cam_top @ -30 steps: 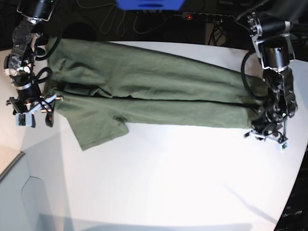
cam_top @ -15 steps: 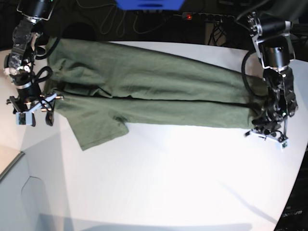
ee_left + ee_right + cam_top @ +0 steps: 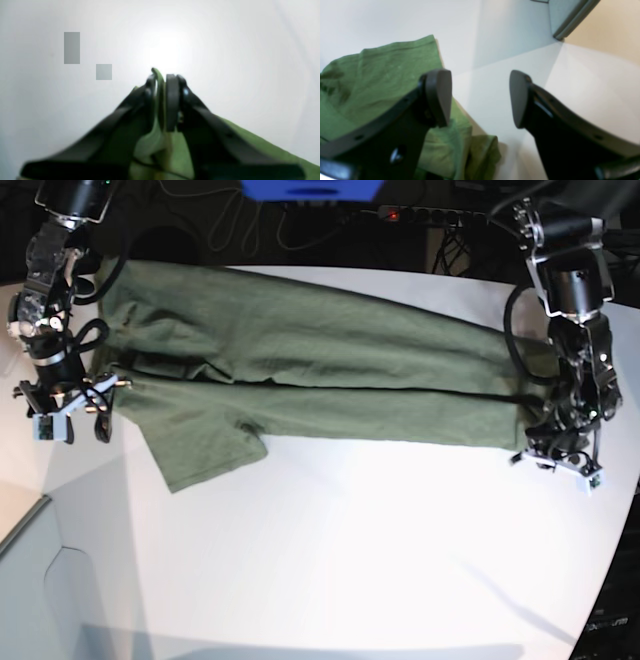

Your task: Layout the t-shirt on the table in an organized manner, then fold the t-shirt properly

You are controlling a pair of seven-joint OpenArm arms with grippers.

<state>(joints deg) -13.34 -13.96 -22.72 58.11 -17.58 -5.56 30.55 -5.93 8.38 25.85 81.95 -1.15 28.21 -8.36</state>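
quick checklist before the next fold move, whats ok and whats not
1. left gripper has cloth: ok, jaws pinch an edge of the t-shirt.
2. right gripper has cloth: not ok, jaws stand open and empty beside the shirt edge.
3. Shirt folded lengthwise: ok, one long band.
4. Sleeve tucked in: not ok, it sticks out toward the front.
5. Shirt fully on the table: cannot tell, the far edge is dark.

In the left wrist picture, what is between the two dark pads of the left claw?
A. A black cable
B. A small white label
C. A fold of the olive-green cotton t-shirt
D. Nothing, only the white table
C: in the left wrist view the left claw stands nearly closed, with a thin fold of the olive-green cotton t-shirt pinched between its dark pads, above the smooth white table.
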